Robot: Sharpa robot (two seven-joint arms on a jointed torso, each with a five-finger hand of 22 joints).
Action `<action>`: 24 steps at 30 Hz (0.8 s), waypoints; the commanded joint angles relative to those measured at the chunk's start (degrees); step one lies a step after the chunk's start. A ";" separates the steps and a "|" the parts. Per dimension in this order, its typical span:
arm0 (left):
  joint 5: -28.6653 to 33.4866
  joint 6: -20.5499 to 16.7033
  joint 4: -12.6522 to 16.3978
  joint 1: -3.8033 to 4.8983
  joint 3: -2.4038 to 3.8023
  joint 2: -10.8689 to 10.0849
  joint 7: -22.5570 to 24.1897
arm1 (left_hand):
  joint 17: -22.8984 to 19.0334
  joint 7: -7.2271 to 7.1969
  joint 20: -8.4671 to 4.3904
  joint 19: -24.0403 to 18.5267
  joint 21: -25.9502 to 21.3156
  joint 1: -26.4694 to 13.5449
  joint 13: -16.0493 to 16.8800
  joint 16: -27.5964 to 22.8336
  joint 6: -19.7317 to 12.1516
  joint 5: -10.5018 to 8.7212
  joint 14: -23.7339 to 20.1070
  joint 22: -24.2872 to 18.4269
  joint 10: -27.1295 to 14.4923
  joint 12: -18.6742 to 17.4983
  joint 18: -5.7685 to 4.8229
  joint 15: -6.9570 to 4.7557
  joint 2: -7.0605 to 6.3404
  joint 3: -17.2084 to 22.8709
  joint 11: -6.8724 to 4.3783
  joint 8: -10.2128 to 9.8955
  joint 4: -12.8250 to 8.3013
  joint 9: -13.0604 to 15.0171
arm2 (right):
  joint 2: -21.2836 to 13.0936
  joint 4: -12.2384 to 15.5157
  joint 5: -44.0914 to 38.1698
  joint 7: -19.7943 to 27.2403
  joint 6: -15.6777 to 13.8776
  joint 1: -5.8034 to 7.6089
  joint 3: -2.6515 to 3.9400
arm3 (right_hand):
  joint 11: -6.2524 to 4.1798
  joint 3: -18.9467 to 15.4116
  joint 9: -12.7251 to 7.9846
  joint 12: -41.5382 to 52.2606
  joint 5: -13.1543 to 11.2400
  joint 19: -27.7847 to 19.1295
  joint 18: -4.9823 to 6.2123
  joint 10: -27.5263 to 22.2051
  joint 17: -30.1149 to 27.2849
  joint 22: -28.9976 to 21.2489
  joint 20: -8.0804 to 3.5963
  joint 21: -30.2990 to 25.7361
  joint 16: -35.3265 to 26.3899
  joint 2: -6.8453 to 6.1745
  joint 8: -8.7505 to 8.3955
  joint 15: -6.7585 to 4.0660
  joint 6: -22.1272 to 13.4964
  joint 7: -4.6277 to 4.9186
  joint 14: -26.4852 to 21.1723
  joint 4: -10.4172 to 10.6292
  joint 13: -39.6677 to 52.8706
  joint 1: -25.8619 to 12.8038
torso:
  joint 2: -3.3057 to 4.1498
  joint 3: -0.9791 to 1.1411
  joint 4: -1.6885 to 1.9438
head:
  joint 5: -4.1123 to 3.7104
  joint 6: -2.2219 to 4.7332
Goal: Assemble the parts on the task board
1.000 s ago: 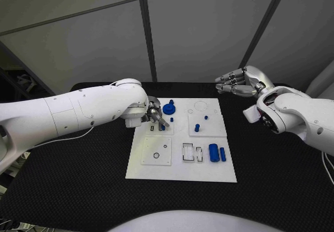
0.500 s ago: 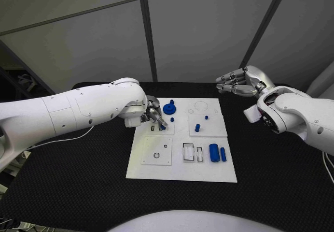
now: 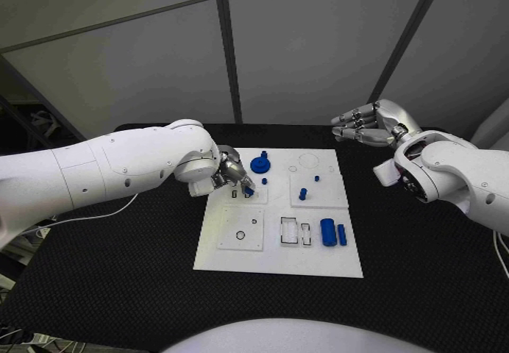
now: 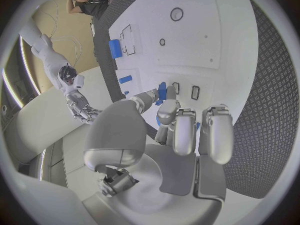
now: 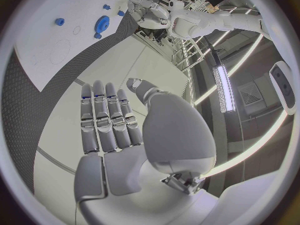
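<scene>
You can read no writing on the task board (image 3: 278, 257), which lies mid-counter (image 3: 127, 279). Your left hand (image 3: 232, 173) sits over the board's far left corner, pinching a small blue part (image 3: 247, 190) by its fingertips. The left wrist view shows you what the head view does too: that blue part (image 4: 162, 91) held between thumb and finger just above two small slots. The blue gear (image 3: 260, 165) stands just beside the hand. A blue cylinder (image 3: 326, 232) and a slimmer blue peg (image 3: 343, 235) lie near the board's right edge. Your right hand (image 3: 364, 123) hovers well off the board, empty, its fingers straight and close together in the right wrist view (image 5: 106, 120).
</scene>
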 commanded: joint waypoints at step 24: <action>-10.35 -10.31 3.49 -0.95 -0.25 -1.23 -1.29 | 5.69 -0.86 -0.68 1.01 -0.71 -4.84 -1.38 -0.22 -0.63 6.75 3.32 2.58 0.65 -1.23 -0.72 -0.83 -1.53 13.51 -0.67 4.29 -9.87 3.05 | 0.15 -0.43 -0.07 0.35 0.73 0.10 0.04 | 0.20 -0.13 -0.01 -0.08 0.29 0.13 0.18 -0.13 -0.12 -0.14 0.48 -0.44 -0.25 -0.25 -0.03 -0.02 0.11 0.37 -0.49 -0.39 -0.06 -0.18 | 0.01 -0.01 -0.16 | 0.76 -0.39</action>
